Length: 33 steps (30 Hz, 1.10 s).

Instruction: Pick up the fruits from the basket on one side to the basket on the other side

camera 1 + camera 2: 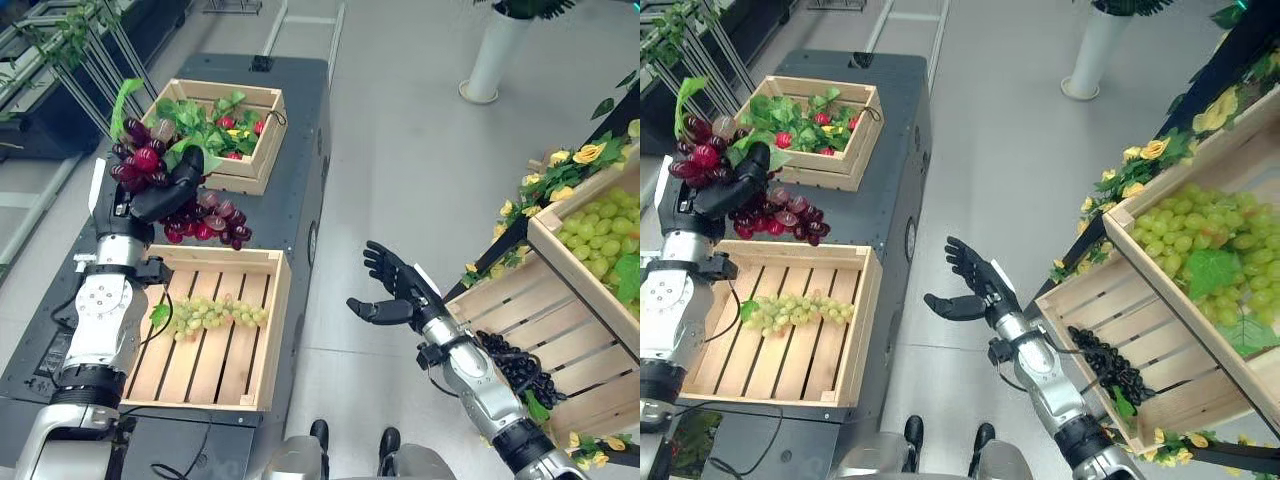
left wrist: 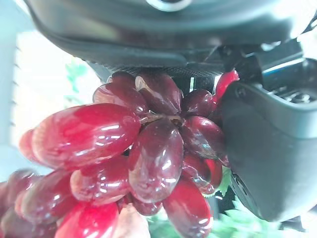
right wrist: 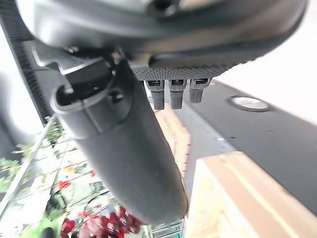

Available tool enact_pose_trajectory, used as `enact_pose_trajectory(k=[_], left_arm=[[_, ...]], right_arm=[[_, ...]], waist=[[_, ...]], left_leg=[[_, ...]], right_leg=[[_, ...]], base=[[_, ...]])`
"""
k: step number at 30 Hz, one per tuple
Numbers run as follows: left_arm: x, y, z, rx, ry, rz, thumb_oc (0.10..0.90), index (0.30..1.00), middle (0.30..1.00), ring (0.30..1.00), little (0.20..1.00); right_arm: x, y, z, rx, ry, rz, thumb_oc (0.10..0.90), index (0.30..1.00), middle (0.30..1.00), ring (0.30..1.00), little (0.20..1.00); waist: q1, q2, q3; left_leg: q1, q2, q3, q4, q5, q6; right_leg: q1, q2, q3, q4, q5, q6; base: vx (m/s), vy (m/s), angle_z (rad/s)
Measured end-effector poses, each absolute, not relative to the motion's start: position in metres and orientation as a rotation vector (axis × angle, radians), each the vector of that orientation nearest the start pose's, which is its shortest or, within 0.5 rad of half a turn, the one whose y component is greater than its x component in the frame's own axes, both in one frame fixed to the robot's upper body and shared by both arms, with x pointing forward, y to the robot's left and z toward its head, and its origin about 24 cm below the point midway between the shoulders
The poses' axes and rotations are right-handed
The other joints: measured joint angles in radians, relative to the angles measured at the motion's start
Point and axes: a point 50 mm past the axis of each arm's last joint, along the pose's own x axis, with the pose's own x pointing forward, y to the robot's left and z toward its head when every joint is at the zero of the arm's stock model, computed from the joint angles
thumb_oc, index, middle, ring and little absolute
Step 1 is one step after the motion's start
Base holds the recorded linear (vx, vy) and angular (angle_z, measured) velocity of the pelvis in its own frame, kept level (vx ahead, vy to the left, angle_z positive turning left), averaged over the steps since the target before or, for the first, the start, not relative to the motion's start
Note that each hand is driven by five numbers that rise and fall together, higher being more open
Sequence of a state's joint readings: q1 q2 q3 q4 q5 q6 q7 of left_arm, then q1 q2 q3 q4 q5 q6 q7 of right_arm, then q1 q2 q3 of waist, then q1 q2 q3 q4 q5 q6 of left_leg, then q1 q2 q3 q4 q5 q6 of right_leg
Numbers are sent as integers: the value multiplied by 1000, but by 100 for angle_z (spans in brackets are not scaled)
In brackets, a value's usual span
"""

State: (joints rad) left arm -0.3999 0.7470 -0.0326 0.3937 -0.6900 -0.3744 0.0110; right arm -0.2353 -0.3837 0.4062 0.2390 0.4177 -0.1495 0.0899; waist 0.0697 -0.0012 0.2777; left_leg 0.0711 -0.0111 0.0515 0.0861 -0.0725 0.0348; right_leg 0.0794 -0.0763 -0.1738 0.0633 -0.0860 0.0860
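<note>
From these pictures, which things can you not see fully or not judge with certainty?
- Red grapes: the left hand covers the bunch's middle; in the left wrist view the bunch is cut off by the edges.
- Far crate: leaves hide its contents; the red fruits there are too small to identify.
- Black grapes: the right arm covers part of them.
- Green grapes on the stand: cut off by the view's right edge.

Left hand (image 1: 160, 195) was raised at the upper left, fingers curled tight; right hand (image 1: 395, 290) hung mid-frame, fingers spread loose, palm facing left.
</note>
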Motion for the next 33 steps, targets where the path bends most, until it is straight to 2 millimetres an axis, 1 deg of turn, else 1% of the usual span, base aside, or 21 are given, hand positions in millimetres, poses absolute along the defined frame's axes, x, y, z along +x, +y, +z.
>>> enact_pose_trajectory(k=[1,2,4,6,8,9,12,13,15,18,20,23,27,29,33], left_arm=[[311,296,170,13,-458,115,400,300,300,300,300],[312,293,172,-8,-469,101,400,300,300,300,300],[319,279,175,-66,-487,59,400,300,300,300,300],[323,270,177,-71,-488,22,400,300,300,300,300],[331,251,178,-90,-488,-41,400,300,300,300,300],[332,247,179,-87,-488,-59,400,300,300,300,300],[342,221,184,-85,-485,-155,400,300,300,300,300],[343,218,185,-82,-485,-167,400,300,300,300,300],[346,207,187,-95,-492,-202,400,300,300,300,300],[349,197,189,-115,-494,-230,400,300,300,300,300],[352,189,191,-113,-487,-252,400,300,300,300,300],[358,179,197,-119,-487,-275,400,300,300,300,300],[361,165,201,-112,-483,-337,400,300,300,300,300],[361,157,199,-120,-469,-369,400,300,300,300,300],[361,144,190,-99,-416,-434,400,300,300,300,300]], right_arm=[[289,-131,49,-33,10,454,800,900,900,900,900],[293,-131,53,-35,7,460,800,900,900,900,900],[304,-129,67,10,13,475,800,900,900,900,900],[311,-124,76,34,1,498,800,900,900,900,900],[320,-115,90,86,18,533,800,900,900,900,900],[322,-113,93,99,16,540,800,900,900,900,900],[331,-99,112,130,-10,575,800,900,900,900,900],[332,-97,115,130,-17,580,800,900,900,900,900],[338,-90,131,118,-53,591,800,900,900,900,900],[344,-87,147,96,-86,580,800,900,900,900,900],[347,-89,154,76,-93,572,800,900,900,900,900],[350,-90,159,58,-84,555,800,900,900,900,900],[353,-88,156,35,-55,543,800,900,900,900,900],[352,-84,153,65,-27,562,800,900,900,900,900],[351,-80,152,74,-26,569,800,900,900,900,900]], waist=[[0,1,-14],[-1,1,-14],[2,0,-19],[0,0,-27],[0,0,-37],[0,0,-37],[-11,-1,-38],[-13,-1,-38],[-31,-1,-38],[-44,-1,-38],[-50,-1,-38],[-54,-1,-38],[-56,-1,-38],[-57,-1,-38],[-57,-1,-38]], left_leg=[[6,-1,-4,-27,16,1],[15,-3,-9,-41,24,0],[40,-8,-23,-82,43,-2],[45,-7,-23,-104,58,-2],[58,-9,-23,-150,86,-1],[63,-9,-23,-158,90,-1],[66,-10,-20,-163,94,0],[66,-10,-20,-164,94,0],[66,-9,-17,-165,95,2],[67,-9,-14,-165,95,2],[67,-8,-12,-165,95,2],[69,-7,-10,-166,95,2],[77,-6,1,-169,95,2],[85,-5,9,-173,95,2],[90,-5,8,-173,95,2]], right_leg=[[8,0,0,-30,17,-1],[19,1,0,-51,29,-1],[51,7,0,-109,58,1],[55,9,1,-132,74,1],[53,11,6,-152,92,1],[53,12,7,-153,92,1],[50,12,19,-153,99,3],[49,12,23,-153,99,4],[45,11,30,-153,104,5],[42,10,34,-153,106,5],[42,11,35,-153,107,5],[42,12,36,-152,107,4],[44,13,51,-152,108,3],[47,14,54,-152,108,3],[52,15,56,-152,108,3]], base=[[-16,-92,2],[-12,-75,-1],[-7,-85,-3],[-11,-89,-4],[-18,-68,-7],[-25,-55,-7],[-20,-43,-7],[1,-34,-11],[2,-44,-10],[5,-41,-7],[18,-47,-4],[16,-35,-4],[9,-27,-9],[9,-23,-9],[0,0,0]])
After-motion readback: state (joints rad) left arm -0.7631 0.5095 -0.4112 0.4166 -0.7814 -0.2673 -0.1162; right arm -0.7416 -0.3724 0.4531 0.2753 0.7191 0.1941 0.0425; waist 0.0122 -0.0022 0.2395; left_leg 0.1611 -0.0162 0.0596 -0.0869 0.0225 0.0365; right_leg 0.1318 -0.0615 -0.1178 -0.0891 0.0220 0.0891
